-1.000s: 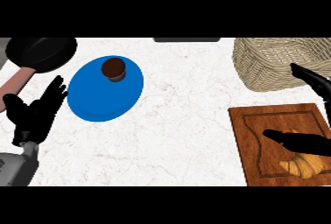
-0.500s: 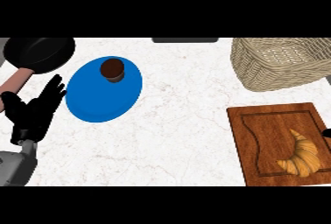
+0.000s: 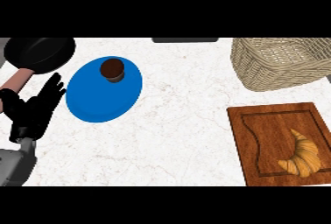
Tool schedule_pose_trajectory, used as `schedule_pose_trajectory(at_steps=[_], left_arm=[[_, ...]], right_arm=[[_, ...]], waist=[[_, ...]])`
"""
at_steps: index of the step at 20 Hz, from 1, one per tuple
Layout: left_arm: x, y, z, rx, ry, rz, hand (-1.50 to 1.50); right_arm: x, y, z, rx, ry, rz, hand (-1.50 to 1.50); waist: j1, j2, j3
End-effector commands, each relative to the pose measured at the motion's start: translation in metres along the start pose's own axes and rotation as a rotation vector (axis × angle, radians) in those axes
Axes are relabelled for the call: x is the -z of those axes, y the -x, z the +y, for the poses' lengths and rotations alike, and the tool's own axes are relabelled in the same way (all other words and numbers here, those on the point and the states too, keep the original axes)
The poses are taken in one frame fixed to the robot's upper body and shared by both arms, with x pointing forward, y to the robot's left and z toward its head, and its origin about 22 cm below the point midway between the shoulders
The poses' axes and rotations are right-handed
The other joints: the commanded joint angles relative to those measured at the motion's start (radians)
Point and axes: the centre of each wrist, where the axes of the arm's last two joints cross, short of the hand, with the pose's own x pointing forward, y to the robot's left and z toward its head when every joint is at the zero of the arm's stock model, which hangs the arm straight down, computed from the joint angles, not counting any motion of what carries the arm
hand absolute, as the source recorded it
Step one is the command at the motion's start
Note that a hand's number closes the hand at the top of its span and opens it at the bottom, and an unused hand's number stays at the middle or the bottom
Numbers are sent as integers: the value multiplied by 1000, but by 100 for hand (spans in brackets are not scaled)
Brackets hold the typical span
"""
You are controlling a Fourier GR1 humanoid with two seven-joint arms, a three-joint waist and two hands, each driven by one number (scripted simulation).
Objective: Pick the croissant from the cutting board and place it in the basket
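Croissant [image 3: 302, 154]: lies on the cutting board [image 3: 271, 131], in its lower right part, untouched by either hand.
Cutting board: brown wood, at the desk's [image 3: 187, 113] right edge, just below the basket.
Basket [image 3: 281, 61]: woven, at the upper right of the desk, apart from the board.
Left hand [image 3: 32, 109]: rests at the view's left edge, fingers [image 3: 53, 87] straight and pointing up, holding nothing.
Right hand: does not show.
Blue plate [image 3: 103, 98]: beside the left hand, carrying a dark brown cup [image 3: 112, 70] near its top.
Black pan [image 3: 40, 52]: upper left corner, with its pinkish handle running down towards the left hand.
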Motion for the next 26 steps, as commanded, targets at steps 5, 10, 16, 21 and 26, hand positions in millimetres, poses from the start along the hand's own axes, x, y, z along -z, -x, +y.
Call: schedule_pose_trajectory(at_steps=[5,10,16,21,26], left_arm=[[-12,0,-2,-16,-4,-9,0],[-9,16,-2,-12,-10,11,0],[-5,-1,-5,-6,25,-2,0],[-3,15,0,-2,15,-8,0],[-1,17,-19,7,15,-13,0]], right_arm=[[-31,24,-25,87,-144,-46,-150],[-50,62,-10,193,-46,-92,-150],[-62,83,43,243,-16,-102,-150],[-58,99,101,259,36,-121,-150],[-34,105,145,283,65,-144,-150]], waist=[[-12,-5,3],[-19,-3,3],[5,3,3],[10,6,4],[15,7,4]])
